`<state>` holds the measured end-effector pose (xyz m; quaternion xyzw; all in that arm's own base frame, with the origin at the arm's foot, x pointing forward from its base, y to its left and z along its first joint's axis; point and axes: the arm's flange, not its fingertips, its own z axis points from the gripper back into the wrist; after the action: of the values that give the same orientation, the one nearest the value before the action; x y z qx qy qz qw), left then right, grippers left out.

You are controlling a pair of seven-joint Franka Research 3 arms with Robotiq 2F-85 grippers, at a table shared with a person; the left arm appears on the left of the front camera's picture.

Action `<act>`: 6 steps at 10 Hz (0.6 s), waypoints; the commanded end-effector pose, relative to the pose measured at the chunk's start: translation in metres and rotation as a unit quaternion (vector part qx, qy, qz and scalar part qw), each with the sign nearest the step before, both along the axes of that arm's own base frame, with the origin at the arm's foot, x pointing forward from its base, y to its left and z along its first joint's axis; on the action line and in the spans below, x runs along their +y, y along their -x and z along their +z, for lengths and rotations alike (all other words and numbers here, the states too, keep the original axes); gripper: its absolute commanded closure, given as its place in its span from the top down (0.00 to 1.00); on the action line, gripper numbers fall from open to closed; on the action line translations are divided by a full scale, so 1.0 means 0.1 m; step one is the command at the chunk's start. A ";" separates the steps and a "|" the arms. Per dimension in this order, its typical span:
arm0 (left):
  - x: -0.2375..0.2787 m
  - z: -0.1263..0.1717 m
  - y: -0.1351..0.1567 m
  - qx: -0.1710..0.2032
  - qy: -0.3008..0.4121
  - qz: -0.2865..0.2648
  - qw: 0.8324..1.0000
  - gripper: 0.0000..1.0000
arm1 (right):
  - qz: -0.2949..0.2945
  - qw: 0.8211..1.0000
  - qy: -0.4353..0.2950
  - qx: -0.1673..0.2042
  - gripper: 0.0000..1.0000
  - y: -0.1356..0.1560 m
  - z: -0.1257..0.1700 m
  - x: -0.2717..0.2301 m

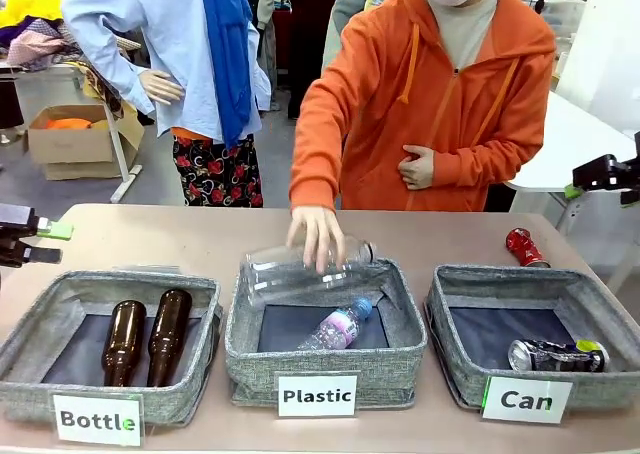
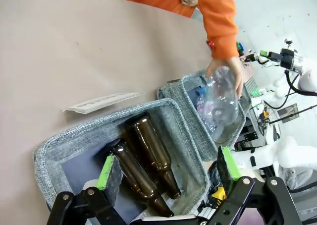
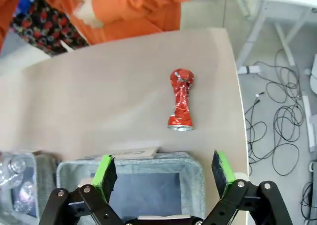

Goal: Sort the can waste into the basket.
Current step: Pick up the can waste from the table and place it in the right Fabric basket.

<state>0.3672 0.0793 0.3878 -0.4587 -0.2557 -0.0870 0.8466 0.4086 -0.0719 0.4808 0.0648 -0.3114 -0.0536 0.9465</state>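
Observation:
The crushed red can [image 1: 524, 246] [image 3: 181, 100] lies on the table behind the "Can" basket [image 1: 455, 334] [image 3: 193, 171]. Inside that basket, at its front right, rests the black-and-silver can [image 1: 555, 354] with the yellow-green end. My right gripper [image 3: 165, 171] hangs open above the basket's far wall, the red can ahead of it; in the front view it shows at the right edge [image 1: 600, 174]. My left gripper [image 2: 168, 170] is open above the "Bottle" bin, and shows at the left edge of the front view [image 1: 35, 239].
Two brown bottles [image 1: 145, 339] lie in the "Bottle" bin [image 1: 30, 344]. A person in an orange hoodie holds a clear plastic bottle [image 1: 300, 264] over the "Plastic" bin [image 1: 400, 349], where a small bottle [image 1: 340, 326] lies. The table's right edge is near the red can.

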 end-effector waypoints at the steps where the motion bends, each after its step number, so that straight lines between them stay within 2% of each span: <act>1: 0.02 0.01 0.01 -0.001 0.001 -0.006 1.000 1.00 | 0.022 0.999 -0.002 0.048 1.00 -0.48 0.01 -0.11; 3: 0.02 0.01 0.01 -0.001 0.001 -0.006 1.000 1.00 | 0.060 0.992 0.015 0.107 1.00 -0.93 -0.11 -0.24; 5: 0.02 0.01 0.01 -0.001 0.001 -0.006 1.000 1.00 | 0.088 0.983 0.001 0.161 1.00 -1.36 -0.44 -0.28; 6: 0.02 0.01 0.01 -0.001 0.001 -0.006 1.000 1.00 | 0.059 0.979 0.013 0.195 1.00 -1.56 -0.72 -0.27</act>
<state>0.3671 0.0795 0.3875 -0.4589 -0.2554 -0.0867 0.8466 0.5404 -0.0921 0.4168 0.0706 -0.1459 0.0029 0.9868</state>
